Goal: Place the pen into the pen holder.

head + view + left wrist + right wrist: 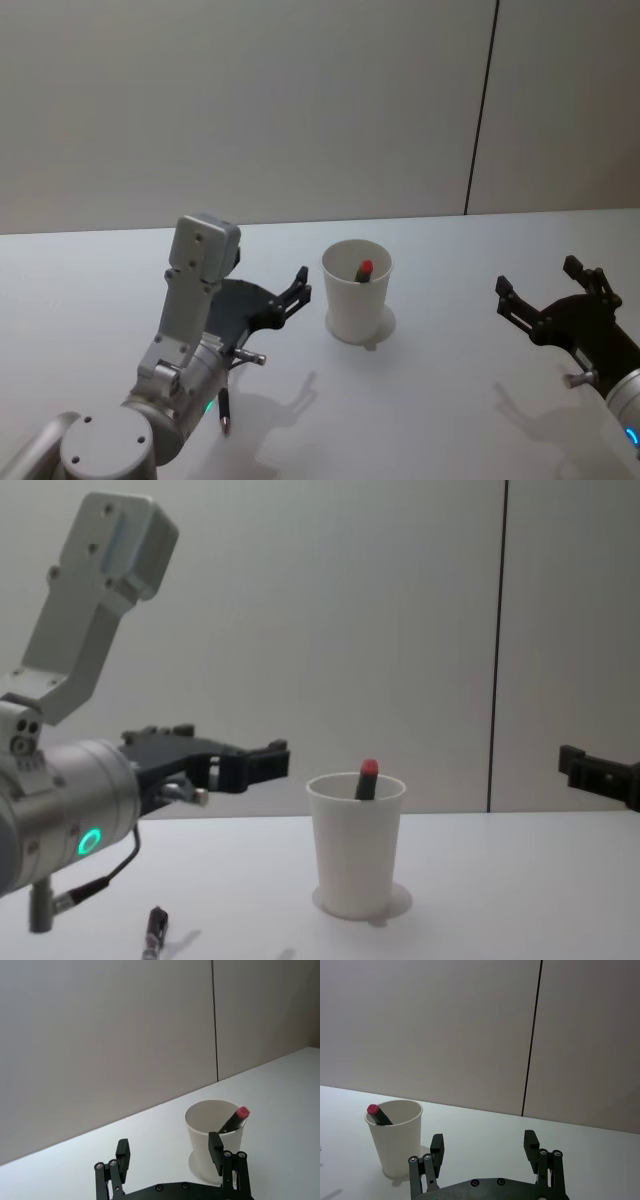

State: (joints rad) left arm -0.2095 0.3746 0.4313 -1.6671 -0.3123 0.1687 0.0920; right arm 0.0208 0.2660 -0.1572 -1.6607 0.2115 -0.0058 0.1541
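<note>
Pen holder: the white paper cup [357, 295] stood upright on the table [450, 400], with open tabletop around its base.
Pen: it [364, 269] leaned inside the pen holder, red end poking just above the rim.
My left gripper [297, 291]: fingers spread apart, gripping nothing, just left of the pen holder near rim level, not touching.
My right gripper [537, 277]: fingers spread, gripping nothing, well right of the pen holder.

The pen holder [357, 298], a white tapered paper cup with a rolled rim, stands upright on the table [450, 400]. The pen [364, 270], dark with a red end, stands tilted inside, apparently leaning toward five o'clock on the rim.
</note>
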